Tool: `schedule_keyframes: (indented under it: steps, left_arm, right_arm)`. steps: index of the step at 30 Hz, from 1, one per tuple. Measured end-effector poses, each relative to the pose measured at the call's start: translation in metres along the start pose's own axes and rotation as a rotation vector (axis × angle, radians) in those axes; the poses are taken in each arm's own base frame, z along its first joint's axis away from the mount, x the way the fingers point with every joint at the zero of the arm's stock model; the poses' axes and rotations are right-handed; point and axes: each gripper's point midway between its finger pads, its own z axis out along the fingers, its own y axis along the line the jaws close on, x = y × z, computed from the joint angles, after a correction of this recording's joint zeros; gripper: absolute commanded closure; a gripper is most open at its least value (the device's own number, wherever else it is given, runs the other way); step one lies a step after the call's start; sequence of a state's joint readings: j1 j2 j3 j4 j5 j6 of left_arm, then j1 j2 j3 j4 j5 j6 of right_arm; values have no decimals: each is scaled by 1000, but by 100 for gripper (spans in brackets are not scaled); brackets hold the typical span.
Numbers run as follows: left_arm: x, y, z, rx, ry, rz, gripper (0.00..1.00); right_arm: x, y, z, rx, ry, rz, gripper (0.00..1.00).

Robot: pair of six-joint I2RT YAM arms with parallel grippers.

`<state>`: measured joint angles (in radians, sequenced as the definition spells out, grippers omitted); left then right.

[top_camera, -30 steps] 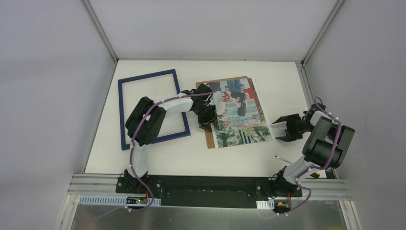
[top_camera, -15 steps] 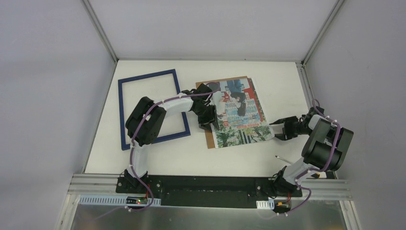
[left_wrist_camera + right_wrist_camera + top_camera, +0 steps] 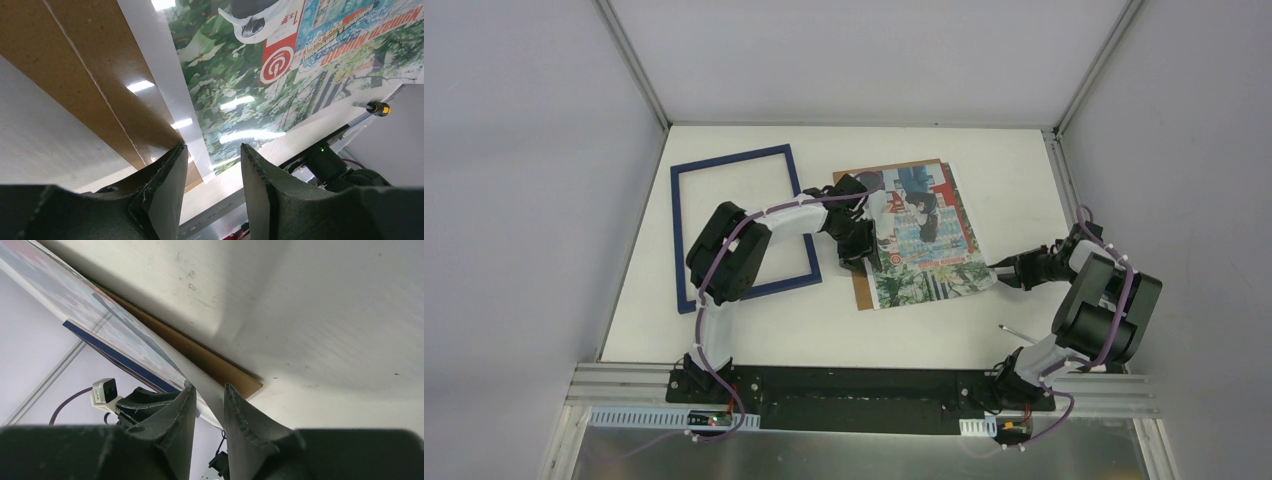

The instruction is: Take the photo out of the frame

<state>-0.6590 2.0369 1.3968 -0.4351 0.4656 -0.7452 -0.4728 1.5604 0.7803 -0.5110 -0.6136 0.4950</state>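
The dark-blue frame lies flat and empty at the table's left. The colourful photo lies on the brown backing board at the centre. My left gripper is open and rests down on the photo's left edge; in the left wrist view its jaws straddle the photo's white border over the board. My right gripper sits at the photo's near right corner. In the right wrist view its jaws are part open around the photo's raised edge above the board.
A small screwdriver lies near the right arm's base and shows in the left wrist view. Grey walls enclose the table on three sides. The black rail with the arm bases runs along the near edge.
My right gripper moved left to the photo's near right corner and its jaws went from wide open to part open around the edge. The left arm, frame and board have not moved.
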Motion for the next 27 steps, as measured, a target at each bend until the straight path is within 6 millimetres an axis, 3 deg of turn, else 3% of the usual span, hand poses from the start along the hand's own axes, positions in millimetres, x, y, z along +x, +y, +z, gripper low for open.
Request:
schedule_keyframes:
  steps: [2,6,16,21,27]
  left_arm:
    - [0,0,0,0,2,0,55]
    - [1,0,1,3,7,-2,55]
    - [3,-1,2,14,22,-4,55]
    - [4,-1,2,16,28,-8,55]
    - [5,-1,3,16,30,-10,55]
  right_arm:
    - [0,0,0,-1,1,-7,64]
    - [1,0,0,-3,4,-18,62]
    - [6,3,0,-25,35,-36,69]
    - [9,5,1,-28,46,-55,86]
    - [7,8,-1,-7,35,-87,98]
